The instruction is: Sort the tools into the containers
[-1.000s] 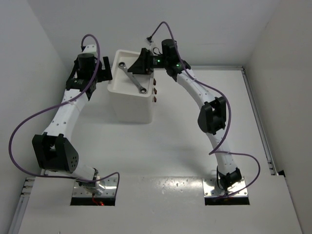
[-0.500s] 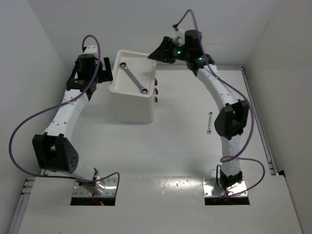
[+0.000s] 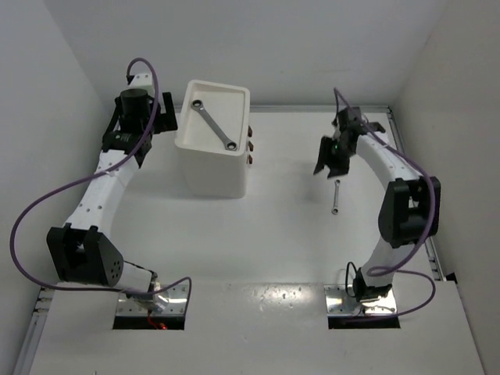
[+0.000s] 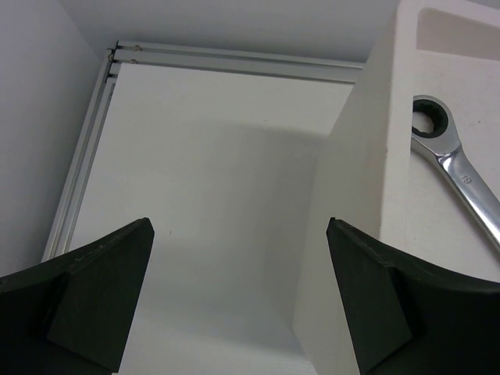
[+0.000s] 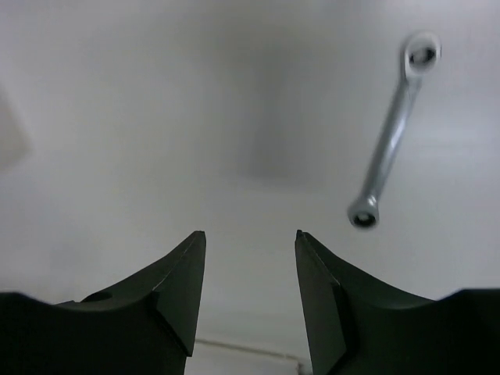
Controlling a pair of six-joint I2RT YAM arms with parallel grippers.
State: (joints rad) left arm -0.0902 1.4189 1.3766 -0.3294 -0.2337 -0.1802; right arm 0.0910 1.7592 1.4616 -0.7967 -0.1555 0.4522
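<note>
The white container (image 3: 209,160) stands at the back of the table (image 3: 273,234), left of centre, with its shallow tray top facing up. One silver wrench (image 3: 215,123) lies slantwise in that tray, ring end toward the back left corner. Three small dark knobs (image 3: 250,145) show in a column down the container's right face.

The left gripper (image 3: 166,116) hangs just beside the container's left wall, not touching it. From its own wrist camera the two dark fingers (image 4: 101,289) stand far apart, with only bare table and the white wall between them, so it is spread wide and holds nothing.

Over on the right, well apart from the container, the second wrench (image 3: 335,196) lies flat on the table, nearly straight front to back. The right gripper (image 3: 328,160) hovers near it, just behind and slightly to its left. In the right wrist view its fingertips (image 5: 183,273) stand a moderate gap apart, narrower than the left pair, and nothing sits in that gap. The wrench lies off to one side of it, blurred but plainly clear of both fingers.
</note>
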